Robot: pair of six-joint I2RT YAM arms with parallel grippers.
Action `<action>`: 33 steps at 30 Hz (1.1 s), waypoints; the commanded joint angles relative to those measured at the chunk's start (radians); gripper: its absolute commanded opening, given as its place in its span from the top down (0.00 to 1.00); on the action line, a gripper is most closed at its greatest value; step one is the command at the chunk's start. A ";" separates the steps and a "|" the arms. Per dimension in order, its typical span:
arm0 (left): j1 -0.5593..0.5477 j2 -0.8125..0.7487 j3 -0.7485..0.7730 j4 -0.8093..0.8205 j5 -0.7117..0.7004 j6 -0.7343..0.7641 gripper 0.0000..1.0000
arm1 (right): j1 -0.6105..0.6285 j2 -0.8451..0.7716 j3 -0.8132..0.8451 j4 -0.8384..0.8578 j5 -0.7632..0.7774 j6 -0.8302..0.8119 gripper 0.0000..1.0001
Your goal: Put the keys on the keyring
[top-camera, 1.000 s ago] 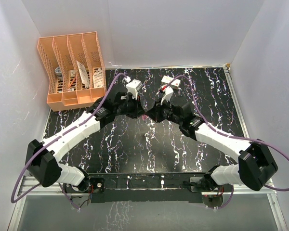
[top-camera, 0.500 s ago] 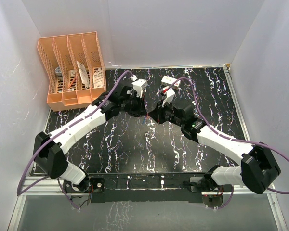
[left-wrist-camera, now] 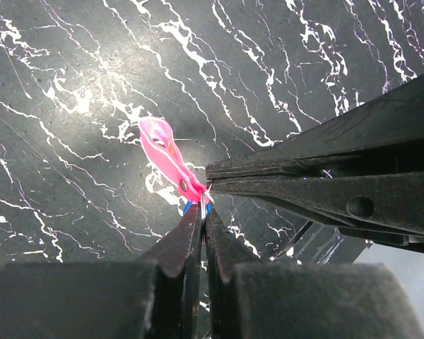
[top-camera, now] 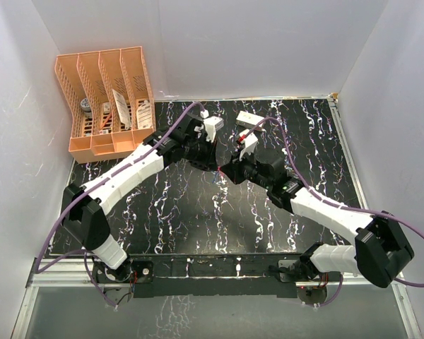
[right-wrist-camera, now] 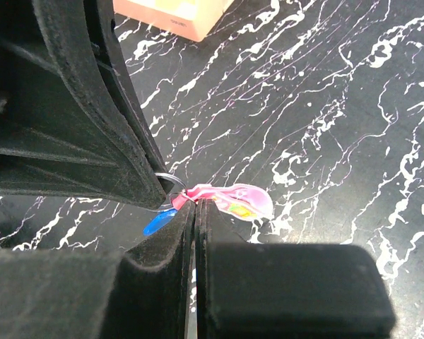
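**Top view:** my left tool (top-camera: 213,159) and right tool (top-camera: 225,169) meet tip to tip over the middle of the table (top-camera: 177,212).

**Left wrist:** my left tool is closed, tips touching the pink key (left-wrist-camera: 164,154). It pinches the key ring.

**Right wrist:** my right tool is clamped on the pink key's end. The blue key (right-wrist-camera: 157,223) and a thin ring (right-wrist-camera: 171,181) are held up just beside.

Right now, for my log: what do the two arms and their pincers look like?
Left arm and right arm: white link shells, black joints, each trailing a purple cable. Left pincer and right pincer: matte black, tapering fingers.
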 commanded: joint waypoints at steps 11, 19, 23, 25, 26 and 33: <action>-0.015 0.064 0.120 -0.176 0.108 0.026 1.00 | -0.007 -0.070 0.003 0.126 0.064 -0.056 1.00; -0.015 0.072 0.130 -0.187 0.099 0.031 1.00 | -0.006 -0.070 0.022 0.091 0.084 -0.047 0.72; -0.014 0.085 0.162 -0.221 0.087 0.045 1.00 | -0.007 -0.096 0.016 0.084 0.107 -0.029 0.57; -0.014 0.092 0.182 -0.238 0.083 0.053 1.00 | -0.007 -0.111 0.012 0.084 0.120 -0.029 0.55; -0.014 0.098 0.191 -0.255 0.083 0.060 1.00 | -0.007 -0.114 0.012 0.081 0.124 -0.029 0.55; -0.013 0.138 0.270 -0.365 0.078 0.109 1.00 | -0.015 -0.131 -0.010 0.076 0.094 -0.003 0.55</action>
